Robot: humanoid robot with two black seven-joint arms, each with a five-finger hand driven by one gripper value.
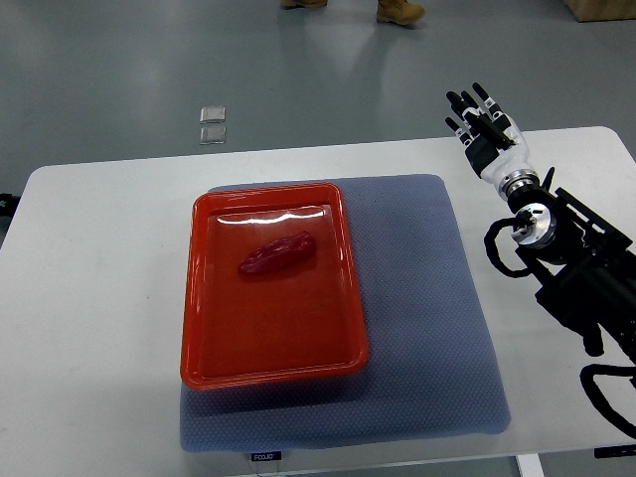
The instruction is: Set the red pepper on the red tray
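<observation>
I see white worktop (89, 298) nearest, grey mat (427, 328) on it, red tray (268, 353) on mat's left part. Red pepper (277, 254) lies inside tray, upper half, tilted, touching nothing but tray floor. My right arm enters from right edge; right hand (484, 127) hovers past mat's far right corner, fingers spread, holding nothing, well apart from pepper. Farther: grey floor, two small clear squares (213, 124), a person's boots (399, 11) at top edge.

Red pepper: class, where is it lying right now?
In the top view the red pepper lies inside the red tray, in its upper half, left of the right hand.
</observation>
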